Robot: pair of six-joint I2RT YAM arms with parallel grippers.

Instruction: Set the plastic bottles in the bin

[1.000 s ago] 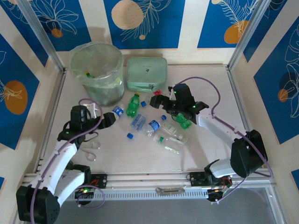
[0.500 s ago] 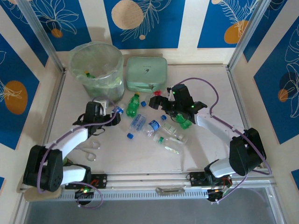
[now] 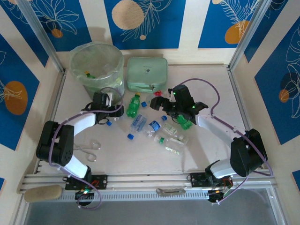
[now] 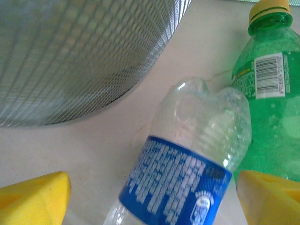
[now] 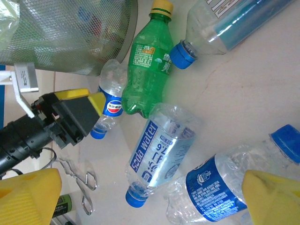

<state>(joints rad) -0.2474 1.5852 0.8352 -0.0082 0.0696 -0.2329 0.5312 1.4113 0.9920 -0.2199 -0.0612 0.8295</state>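
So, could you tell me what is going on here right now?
The left gripper has its open jaws either side of a clear, blue-labelled bottle lying beside the bin, with a green bottle next to it. The right gripper hangs open above the bottles scattered mid-table. Nothing is gripped yet.

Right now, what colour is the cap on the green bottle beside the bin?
Yellow cap; the right wrist view shows it best.

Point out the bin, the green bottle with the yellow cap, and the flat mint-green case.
bin (image 3: 89, 89), top external view, on its side wall.
green bottle with the yellow cap (image 5: 149, 68), right wrist view, on its labelled body.
flat mint-green case (image 3: 146, 72), top external view, on the middle of its lid.
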